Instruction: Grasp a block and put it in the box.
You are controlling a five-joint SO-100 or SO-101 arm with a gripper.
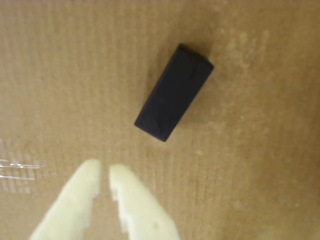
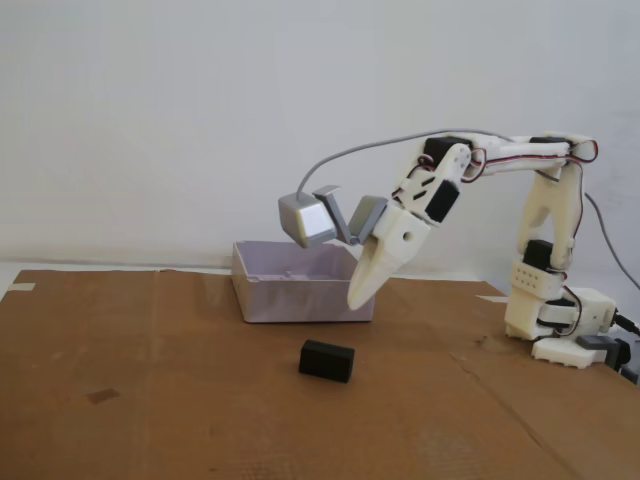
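- Lying flat on the brown cardboard (image 2: pixel 150 400) of the desk, the block (image 2: pixel 327 360) is seen in the fixed view, out in the open and a little in front of the box (image 2: pixel 300 290).
- In the wrist view the block (image 1: pixel 174 99) is turned at a slant, up and to the right of the jaws.
- The gripper (image 2: pixel 358 297) is held up in the air, above the block and just in front of the box; nothing is touched by it.
- The jaws are almost together in the wrist view, with only a thin gap at the tips (image 1: pixel 104 170), and nothing is held between them.
- The block looks hard and stiff, so it should not be squashed when it is pinched.
- It is small and is judged to be light, so it could be pushed away if it is bumped from one side.
- Its skin looks dull, not shiny, so a good hold can likely be had.
- It is best taken across its short width, on the two long sides, near the middle.
- For that, the jaws must be opened wider and turned to match the slant.
- The block has not yet been picked up, and it is not yet in the box.
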